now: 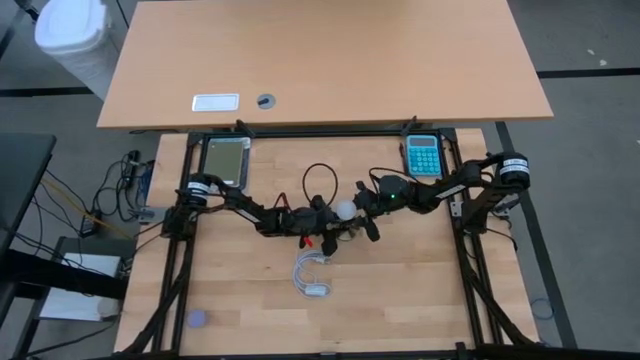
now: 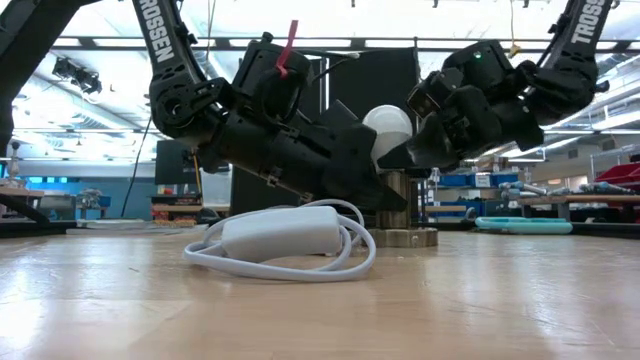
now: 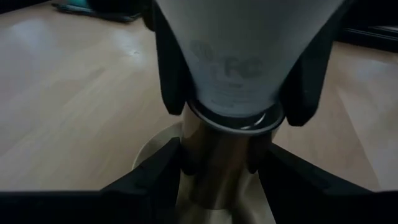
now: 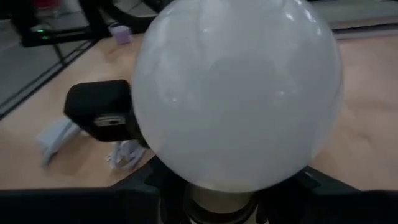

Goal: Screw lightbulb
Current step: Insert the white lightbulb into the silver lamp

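The white lightbulb [image 2: 388, 128] stands upright with its base in a metal socket [image 3: 224, 155], near the table's middle [image 1: 345, 210]. The socket's round disc base [image 2: 405, 238] rests on the table. My left gripper [image 1: 325, 213] reaches in from the left and is shut on the socket column below the bulb. My right gripper [image 1: 358, 208] reaches in from the right and is shut on the bulb. In the right wrist view the frosted globe [image 4: 236, 93] fills most of the picture. My left gripper pinches the shiny socket column [image 3: 214, 177] between its two fingers [image 3: 155, 180], just under the bulb. It comes from the table's left, slanting a little downward. The socket stands upright on its disc. My right gripper pinches the bulb's tapered neck [image 3: 205, 68] between its two fingers [image 3: 171, 81], just above the socket's rim. It comes from the table's right, slanting a little downward. The bulb stands upright in the socket.
A coiled white cable with a switch block [image 2: 280, 235] lies on the table just nearer than the socket [image 1: 312, 275]. A calculator [image 1: 422, 155] and a silver device [image 1: 225, 160] sit at the far corners. A small purple object [image 1: 197, 319] lies at the near left.
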